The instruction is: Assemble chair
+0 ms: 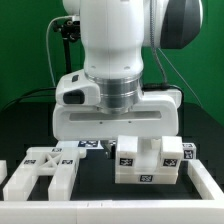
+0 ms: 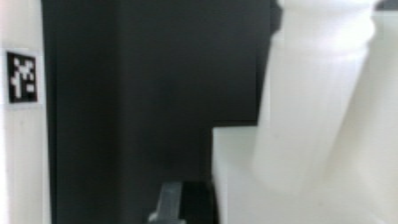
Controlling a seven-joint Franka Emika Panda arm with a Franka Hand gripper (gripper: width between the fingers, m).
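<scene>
No readable words, numbers or brand marks. Only black-and-white square tags, coded patterns: several on the white blocky plastic chair part just below the gripper, several on the white slotted flat plastic panel lower, toward the exterior view's left. Wrist view: one blurred tag on a white strip.

Robotics laboratory bench: a robot arm over a black table, green backdrop, white tagged parts laid out.
</scene>
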